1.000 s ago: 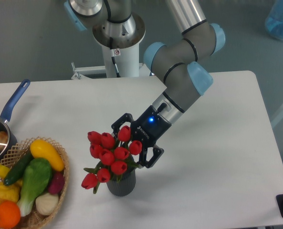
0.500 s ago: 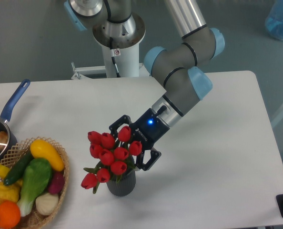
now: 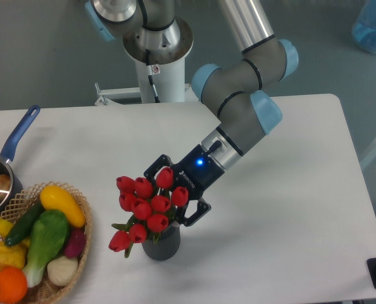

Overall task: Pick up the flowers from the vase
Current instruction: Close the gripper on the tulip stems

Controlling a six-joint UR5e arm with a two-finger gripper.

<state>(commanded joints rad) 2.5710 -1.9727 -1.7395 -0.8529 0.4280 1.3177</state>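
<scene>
gripper (image 3: 169, 196) nearer flowers (image 3: 144, 206), white table (image 3: 289, 209)

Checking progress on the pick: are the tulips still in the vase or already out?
Still in. The flowers rise from the mouth of the upright vase; the hand is open around the blooms.

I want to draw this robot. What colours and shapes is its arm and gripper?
The arm is made of silver-grey tubes with light blue round caps at the joints. The gripper is black with two angular fingers, white lettering and a small glowing blue light.
</scene>
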